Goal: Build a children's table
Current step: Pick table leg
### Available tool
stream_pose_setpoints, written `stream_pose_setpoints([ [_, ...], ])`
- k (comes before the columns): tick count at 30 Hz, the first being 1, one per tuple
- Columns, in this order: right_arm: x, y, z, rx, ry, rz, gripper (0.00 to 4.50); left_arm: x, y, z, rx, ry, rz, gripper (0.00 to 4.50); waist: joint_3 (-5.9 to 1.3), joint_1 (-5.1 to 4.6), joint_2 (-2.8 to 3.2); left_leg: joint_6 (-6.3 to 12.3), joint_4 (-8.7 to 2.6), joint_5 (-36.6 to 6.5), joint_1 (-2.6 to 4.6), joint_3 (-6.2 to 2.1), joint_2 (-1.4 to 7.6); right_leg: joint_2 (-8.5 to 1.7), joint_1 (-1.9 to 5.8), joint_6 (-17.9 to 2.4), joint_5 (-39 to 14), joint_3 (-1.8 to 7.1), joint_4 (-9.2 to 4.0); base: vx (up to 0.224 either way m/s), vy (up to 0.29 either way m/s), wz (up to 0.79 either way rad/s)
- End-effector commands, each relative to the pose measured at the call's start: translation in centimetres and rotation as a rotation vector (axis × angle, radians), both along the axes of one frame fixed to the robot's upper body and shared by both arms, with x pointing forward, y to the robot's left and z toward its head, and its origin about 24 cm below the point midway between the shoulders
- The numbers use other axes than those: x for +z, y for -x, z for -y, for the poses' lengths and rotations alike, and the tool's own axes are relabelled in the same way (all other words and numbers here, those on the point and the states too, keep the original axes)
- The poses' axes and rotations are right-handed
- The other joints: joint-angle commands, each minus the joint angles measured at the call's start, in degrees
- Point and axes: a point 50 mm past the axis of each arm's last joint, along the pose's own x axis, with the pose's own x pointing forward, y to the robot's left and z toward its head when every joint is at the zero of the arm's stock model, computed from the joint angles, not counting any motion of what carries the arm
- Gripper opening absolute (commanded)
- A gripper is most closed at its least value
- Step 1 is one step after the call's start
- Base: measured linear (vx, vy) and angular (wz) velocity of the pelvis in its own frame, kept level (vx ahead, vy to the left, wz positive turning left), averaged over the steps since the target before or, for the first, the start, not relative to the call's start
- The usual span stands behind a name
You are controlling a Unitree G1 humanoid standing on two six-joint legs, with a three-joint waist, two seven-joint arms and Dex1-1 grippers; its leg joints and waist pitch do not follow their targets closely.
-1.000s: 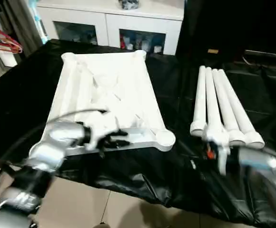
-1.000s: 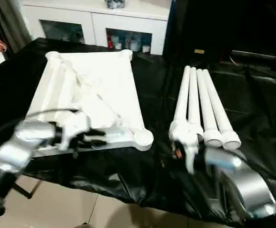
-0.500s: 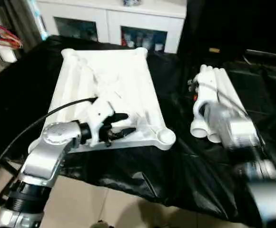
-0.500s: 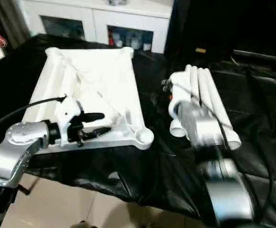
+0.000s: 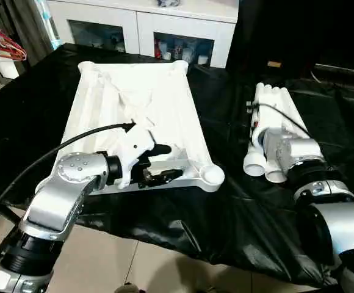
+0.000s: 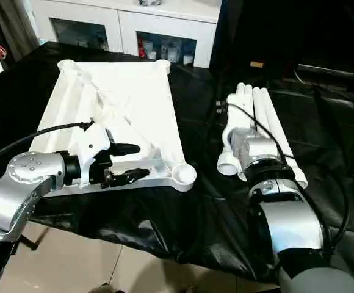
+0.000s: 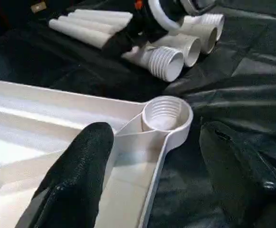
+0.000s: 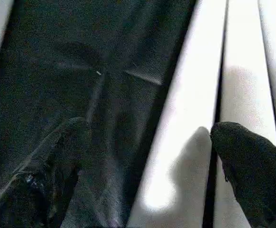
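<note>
A black cloth (image 5: 226,207) covered the bench. The upturned table top (image 5: 137,116) lay left, 4 legs (image 5: 274,122) right. Both the left gripper (image 6: 128,162) and right gripper (image 8: 142,161) were spread, empty. Smooth, light, rigid tubes were judged best clasped mid-length.

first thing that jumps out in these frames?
The big white table top lying underside up on the black sheet, its near corner socket empty. Right of it, four white tube legs lie side by side. The left claw hangs open at the top's near edge; the right claw stands wide open over the leftmost leg.
</note>
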Motion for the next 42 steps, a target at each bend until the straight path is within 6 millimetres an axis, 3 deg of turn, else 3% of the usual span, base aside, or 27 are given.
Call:
stream_pose_setpoints([
  [1,0.6,-0.2,0.3,-0.021,-0.011,0.004,4.50,0.3,0.2,0.3,-0.021,-0.009,0.004,3.30,-4.16,-0.28,0.29,0.93,-3.84,0.6,-0.11,-0.75,3.24,-5.72,3.78,-14.5,2.6,2.89,-2.72,0.000,0.000,0.00],
  [13,-0.4,0.2,-0.1,0.036,-0.067,-0.095,4.50,0.3,0.4,0.7,-0.040,-0.012,-0.021,3.30,-4.27,-0.51,0.42,1.55,-3.73,0.6,-0.14,-0.80,3.29,-5.71,3.89,-15.6,3.2,2.80,-2.63,0.000,0.000,0.00],
  [20,-0.6,0.5,-0.4,0.063,-0.131,-0.151,4.50,0.3,0.5,0.9,-0.043,-0.016,-0.021,3.30,-4.28,-0.50,0.08,2.09,-3.67,0.9,-0.16,-0.76,3.38,-5.88,3.89,-16.1,2.5,2.81,-2.67,0.000,0.000,0.00],
  [22,-0.7,0.6,-0.3,0.067,-0.126,-0.163,4.24,0.3,0.5,0.9,-0.043,-0.017,-0.020,3.41,-4.30,-0.52,0.22,2.01,-3.66,0.9,-0.14,-0.79,3.41,-5.91,3.86,-16.3,2.2,2.77,-2.64,0.000,0.000,0.00],
  [25,-1.0,0.8,0.0,0.053,-0.139,-0.184,3.90,0.0,0.4,1.0,-0.038,-0.021,-0.025,3.41,-4.20,-0.49,-0.32,2.14,-3.69,0.6,-0.16,-0.66,3.34,-5.89,3.84,-15.9,1.3,2.81,-2.79,0.000,0.000,0.00],
  [28,-1.1,0.8,0.1,0.048,-0.149,-0.189,3.73,-0.1,0.5,1.0,-0.037,-0.023,-0.032,3.41,-4.24,-0.46,-0.19,2.10,-3.67,0.6,-0.18,-0.72,3.35,-5.91,3.83,-15.6,0.9,2.78,-2.74,0.000,0.000,0.00],
  [29,-1.1,0.9,0.1,0.040,-0.166,-0.190,3.66,-0.2,0.5,1.0,-0.036,-0.023,-0.036,3.41,-4.21,-0.44,-0.58,2.20,-3.70,0.7,-0.20,-0.69,3.38,-5.94,3.84,-15.5,0.4,2.79,-2.76,0.000,0.000,0.00],
  [34,-1.2,0.9,0.2,0.023,-0.197,-0.191,3.23,-0.1,0.3,0.9,-0.029,-0.018,-0.047,3.41,-4.18,-0.45,-0.79,2.19,-3.72,0.8,-0.21,-0.67,3.37,-5.98,3.72,-15.1,-0.5,2.72,-2.78,0.000,0.000,0.00],
  [35,-1.3,0.9,0.3,0.022,-0.199,-0.192,3.19,-0.1,0.3,0.8,-0.031,-0.019,-0.055,3.58,-4.19,-0.46,-0.76,2.20,-3.69,0.8,-0.12,-0.65,3.36,-5.92,3.63,-15.1,-0.3,2.72,-2.77,0.000,0.000,0.00],
  [37,-1.4,1.0,0.3,0.017,-0.206,-0.192,3.01,0.0,0.2,0.9,-0.034,-0.001,-0.062,3.76,-4.19,-0.39,-1.39,2.43,-3.72,1.1,-0.25,-0.64,3.32,-5.97,3.78,-15.0,-0.2,2.70,-2.72,0.000,0.000,0.00],
  [39,-1.6,1.0,0.4,0.012,-0.214,-0.187,2.82,0.3,0.0,1.1,-0.035,0.047,-0.072,3.80,-4.19,-0.24,-1.03,2.38,-3.68,1.1,-0.15,-0.62,3.32,-6.05,3.63,-15.1,-0.4,2.72,-2.75,0.000,0.000,0.00],
  [42,-1.9,1.1,0.4,-0.005,-0.232,-0.178,2.49,0.6,-0.5,1.0,0.020,0.082,-0.060,4.18,-4.24,-0.11,-1.44,2.45,-3.65,1.4,-0.18,-0.58,3.30,-6.03,3.68,-15.3,0.6,2.67,-2.64,0.000,0.000,0.00],
])
